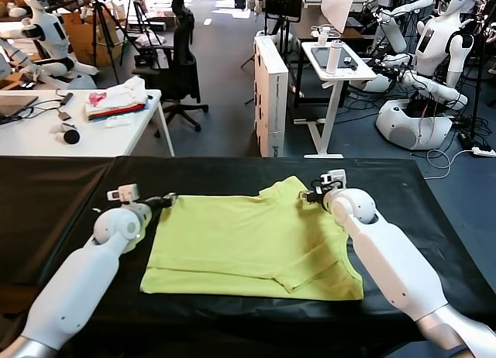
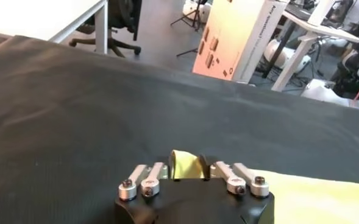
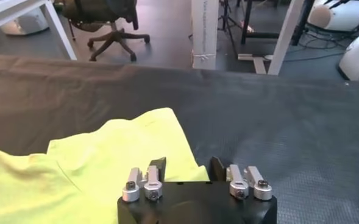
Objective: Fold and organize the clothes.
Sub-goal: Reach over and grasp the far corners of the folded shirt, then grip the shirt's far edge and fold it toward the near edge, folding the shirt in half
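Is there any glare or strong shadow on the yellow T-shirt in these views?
Head view: the T-shirt is evenly lit, no glare, only soft fold shadows. Left wrist view: the left gripper shades the cloth it pinches. Right wrist view: the right gripper throws a small shadow.

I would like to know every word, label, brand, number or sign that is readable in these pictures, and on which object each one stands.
No text can be read.
White carton beyond the table: dark printed marks on its side, too blurred to read.
Lime-yellow T-shirt: no print shows on the side facing up.
Left gripper and right gripper: no markings visible.
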